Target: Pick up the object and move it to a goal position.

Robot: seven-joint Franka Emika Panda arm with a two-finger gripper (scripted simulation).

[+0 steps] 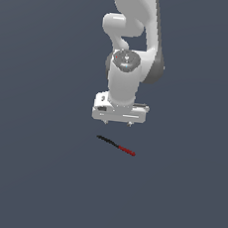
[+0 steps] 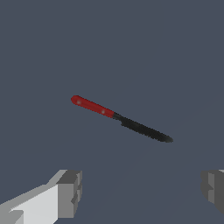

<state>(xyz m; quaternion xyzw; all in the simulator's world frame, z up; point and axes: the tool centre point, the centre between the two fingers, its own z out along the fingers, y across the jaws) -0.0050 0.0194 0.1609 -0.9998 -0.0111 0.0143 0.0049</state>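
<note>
thin short knife (image 1: 116,145), one half black, other half red, lying flat on plain dark grey floor, angled diagonally, black end toward exterior view's left and slightly farther back, red end toward exterior view's right, nothing touching it

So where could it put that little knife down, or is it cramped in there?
Hardly cramped: bare floor lies all round the knife, to both sides in the exterior view and toward the near edge. The only tight spot is just behind it, under the open gripper.
</note>
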